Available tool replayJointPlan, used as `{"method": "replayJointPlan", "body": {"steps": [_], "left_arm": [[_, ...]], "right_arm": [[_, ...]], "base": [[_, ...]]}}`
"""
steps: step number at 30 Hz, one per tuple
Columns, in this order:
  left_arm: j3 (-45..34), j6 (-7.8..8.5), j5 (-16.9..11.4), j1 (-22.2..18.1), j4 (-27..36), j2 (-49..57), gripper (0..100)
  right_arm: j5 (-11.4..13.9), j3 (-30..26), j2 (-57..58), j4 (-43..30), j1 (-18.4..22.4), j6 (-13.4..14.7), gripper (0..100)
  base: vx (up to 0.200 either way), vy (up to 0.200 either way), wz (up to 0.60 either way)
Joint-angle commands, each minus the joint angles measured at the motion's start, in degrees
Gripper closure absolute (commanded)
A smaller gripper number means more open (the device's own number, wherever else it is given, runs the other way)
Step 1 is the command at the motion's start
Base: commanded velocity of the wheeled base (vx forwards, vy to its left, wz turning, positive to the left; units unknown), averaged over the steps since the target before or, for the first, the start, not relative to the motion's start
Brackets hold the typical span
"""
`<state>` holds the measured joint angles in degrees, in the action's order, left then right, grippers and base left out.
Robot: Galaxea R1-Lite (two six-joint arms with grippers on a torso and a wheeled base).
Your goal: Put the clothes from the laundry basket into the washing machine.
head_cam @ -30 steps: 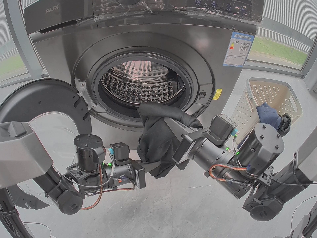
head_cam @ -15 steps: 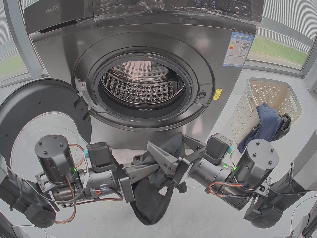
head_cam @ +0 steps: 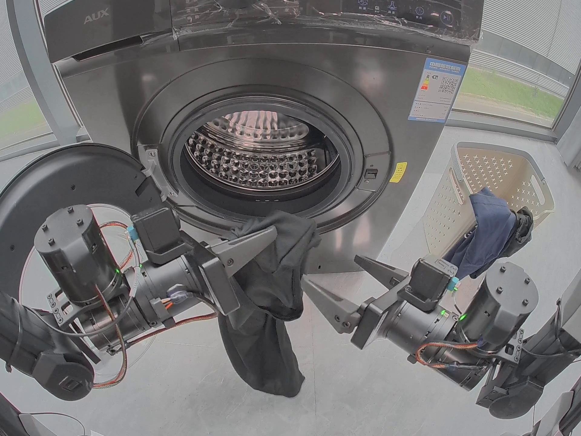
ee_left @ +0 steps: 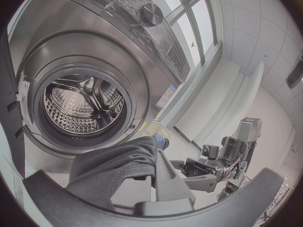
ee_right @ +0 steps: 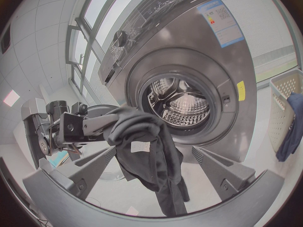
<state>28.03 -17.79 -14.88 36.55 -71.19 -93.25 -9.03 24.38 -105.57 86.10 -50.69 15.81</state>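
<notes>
Head view — laundry basket [head_cam: 514, 174] holds blue garment [head_cam: 487, 228].

Before you, a black garment [head_cam: 266, 316] hangs limp from the clamped left gripper [head_cam: 266, 242], just below the open mouth of the grey washing machine [head_cam: 254, 71]. To its right, a navy garment [head_cam: 487, 225] drapes over the beige laundry basket [head_cam: 484, 161], possibly with another dark piece behind it.

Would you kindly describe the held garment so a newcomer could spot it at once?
Find the open washing machine. Just below its drum, the left gripper holds a black garment hanging down. The blue garment, by contrast, drapes over the laundry basket.
</notes>
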Motion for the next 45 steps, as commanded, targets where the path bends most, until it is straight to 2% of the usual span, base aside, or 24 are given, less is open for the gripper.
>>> {"method": "replayJointPlan", "body": {"steps": [1,3,8,10,13,21,27,32,35,40,45], "left_arm": [[-0.34,-1.64,-0.67,-0.42,-0.97,1.66,100],[-0.16,-2.60,-0.94,-0.42,-1.67,2.45,100],[0.10,-3.22,-1.73,-0.42,-2.28,3.69,100],[-0.16,-4.45,-3.48,-0.34,-2.55,5.27,100],[-0.52,-5.07,-4.01,-0.34,-2.81,6.59,100],[-1.40,-5.15,-4.19,0.10,-2.46,9.13,100],[-1.57,-5.15,-4.19,0.19,-2.64,9.22,100],[-2.19,-5.15,-4.19,0.19,-2.64,9.22,100],[-2.71,-5.15,-4.19,0.19,-2.64,9.13,100],[-2.80,-5.15,-4.19,0.10,-2.64,9.13,100],[-3.07,-5.15,-4.19,0.19,-2.64,9.22,100]], "right_arm": [[-0.11,-2.14,0.54,-0.06,2.00,-0.78,0],[-0.11,-2.14,0.01,-0.58,3.05,-0.87,0],[-0.02,-3.20,-1.74,-0.67,4.72,-1.31,0],[0.07,-4.52,-3.77,-0.06,5.60,-1.57,0],[0.07,-4.61,-5.79,0.03,6.39,-1.57,0],[0.42,-2.06,-10.88,0.12,7.27,-1.75,0],[0.60,5.33,-16.69,-0.06,7.89,-2.89,0],[2.00,10.95,-19.15,0.12,7.27,-3.77,0],[3.67,12.27,-19.15,0.21,6.57,-4.12,0],[4.02,13.06,-19.23,0.29,5.42,-4.47,0],[4.20,18.95,-20.73,0.21,6.30,-5.18,0]], "base": [[0.000,0.000,0.00],[0.000,0.000,0.00],[0.000,0.000,0.00],[0.000,0.000,0.00],[0.000,0.000,0.00],[0.000,0.000,0.00],[0.000,0.000,0.00],[0.000,0.000,0.00],[0.000,0.000,0.00],[0.000,0.000,0.00],[0.000,0.000,0.00]]}}
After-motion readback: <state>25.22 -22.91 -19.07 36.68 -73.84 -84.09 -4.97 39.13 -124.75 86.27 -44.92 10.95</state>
